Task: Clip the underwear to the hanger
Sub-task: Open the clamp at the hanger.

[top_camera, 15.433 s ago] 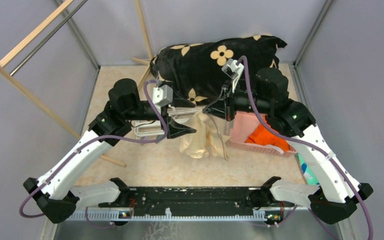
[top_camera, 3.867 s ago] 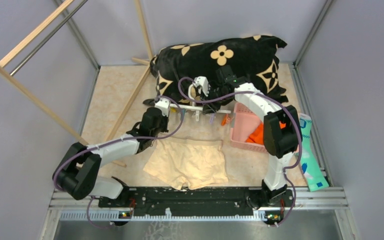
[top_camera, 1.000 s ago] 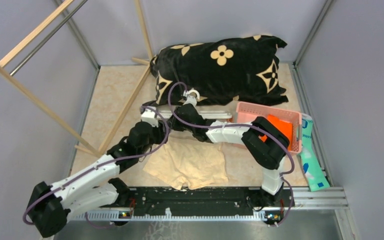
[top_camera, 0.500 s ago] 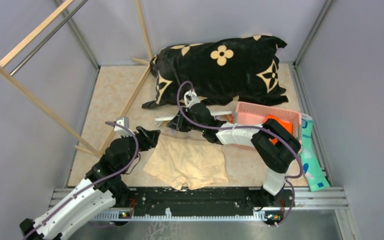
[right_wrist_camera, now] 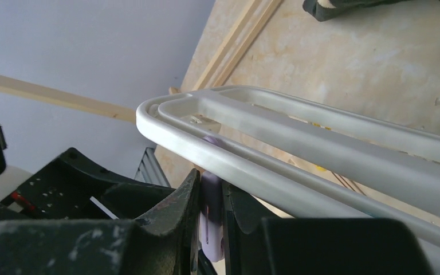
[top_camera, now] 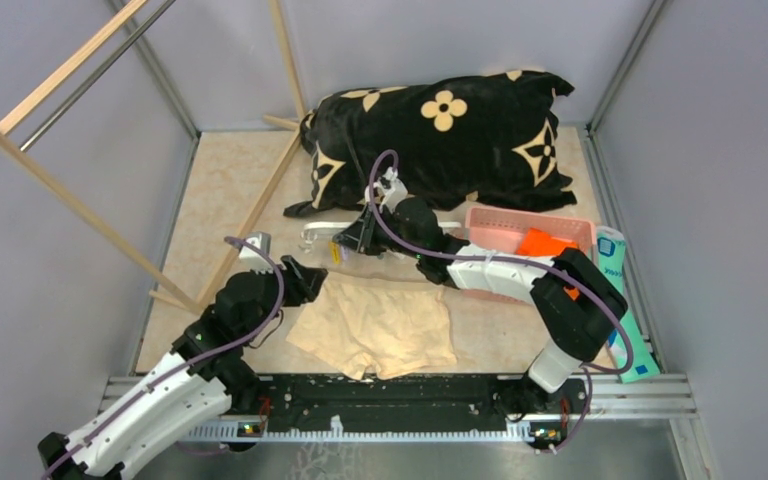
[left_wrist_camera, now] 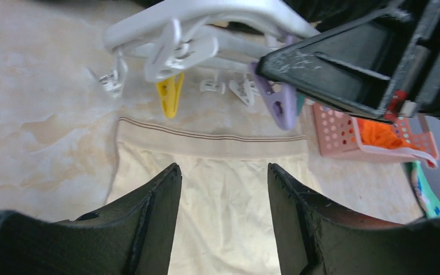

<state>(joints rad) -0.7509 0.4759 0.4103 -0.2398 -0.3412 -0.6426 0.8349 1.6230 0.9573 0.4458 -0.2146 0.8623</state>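
Observation:
The beige underwear [top_camera: 375, 325] lies flat on the floor, waistband toward the hanger; it fills the lower middle of the left wrist view [left_wrist_camera: 229, 217]. The white hanger [top_camera: 320, 232] is held just beyond the waistband, tilted, clips dangling [left_wrist_camera: 206, 11]. My right gripper [top_camera: 360, 238] is shut on a purple clip [right_wrist_camera: 211, 217] under the hanger's frame [right_wrist_camera: 298, 114]; that clip also shows in the left wrist view [left_wrist_camera: 283, 106]. A yellow clip [left_wrist_camera: 170, 94] hangs above the waistband's left end. My left gripper [top_camera: 312, 278] is open and empty, hovering over the underwear's left side [left_wrist_camera: 223, 169].
A pink basket [top_camera: 520, 222] holding orange cloth [top_camera: 545, 243] sits right of the hanger. A black flowered blanket [top_camera: 440, 140] lies at the back. A wooden rack [top_camera: 70, 200] leans at the left. A teal packet [top_camera: 628, 340] lies at the right edge.
My left arm has pulled back from the hanger to the underwear's left side. My right gripper has shifted the hanger slightly left, staying shut on the clip.

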